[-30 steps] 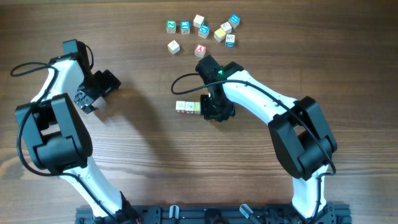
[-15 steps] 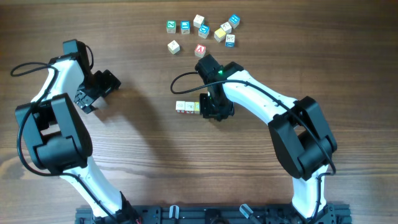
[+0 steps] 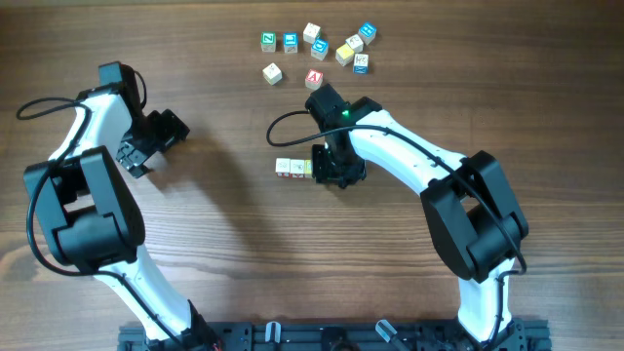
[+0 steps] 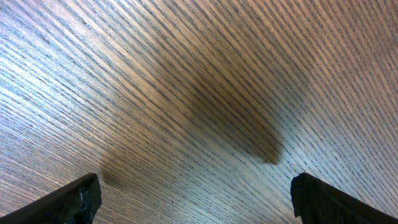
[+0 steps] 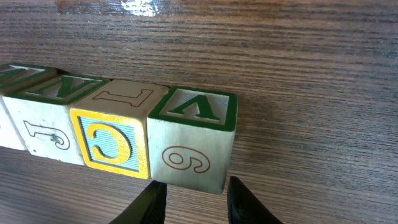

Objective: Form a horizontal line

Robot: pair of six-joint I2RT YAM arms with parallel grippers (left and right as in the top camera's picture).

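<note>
The horizontal line [image 3: 294,168] is a short row of cubes at the table's middle. In the right wrist view its near end is a cream cube with a red "9" [image 5: 193,149] and a green-framed top. Beside that sit a yellow cube with a blue "C" panel [image 5: 112,142] and a cream cube [image 5: 43,134]. My right gripper [image 5: 194,202] straddles the lower edge of the "9" cube, jaws slightly wider than it, and the cube rests on the wood. From overhead the right gripper [image 3: 330,172] hides that end cube. My left gripper [image 3: 146,146] hangs open over bare wood at the far left, holding nothing.
Several loose cubes lie at the back: a red "A" cube [image 3: 314,79], a cream one [image 3: 272,72], blue and green ones [image 3: 291,41] and a yellow one [image 3: 345,53]. The right arm's cable [image 3: 283,125] loops above the row.
The right gripper's jaws have spread slightly around the end cube. The arms and cubes have otherwise stayed where they were.
</note>
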